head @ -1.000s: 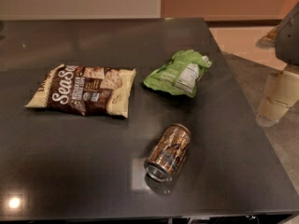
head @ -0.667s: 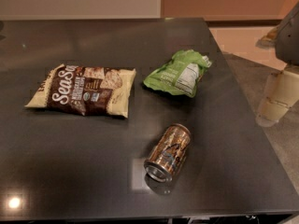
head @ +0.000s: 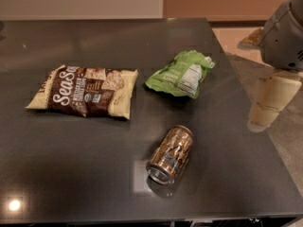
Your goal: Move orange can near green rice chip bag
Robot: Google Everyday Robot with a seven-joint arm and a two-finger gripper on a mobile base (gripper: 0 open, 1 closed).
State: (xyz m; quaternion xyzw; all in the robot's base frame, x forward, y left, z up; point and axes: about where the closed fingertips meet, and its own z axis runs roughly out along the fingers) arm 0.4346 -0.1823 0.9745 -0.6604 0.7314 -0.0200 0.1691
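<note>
The orange can [head: 171, 154] lies on its side on the dark table [head: 71, 174], front of centre, its open silver rim facing the front edge. The green rice chip bag [head: 181, 74] lies flat behind it, a little to the right, with its white label panel up. A clear gap of tabletop separates can and bag. My gripper [head: 261, 121] hangs at the right edge of the view, beyond the table's right side, away from both the can and the bag. It holds nothing that I can see.
A larger brown-and-cream "Sea Salt" bag [head: 85, 91] lies on the table's left half. The table's right edge runs diagonally just left of my gripper. Beyond it is grey floor [head: 289, 141]. A light wall stands behind the table.
</note>
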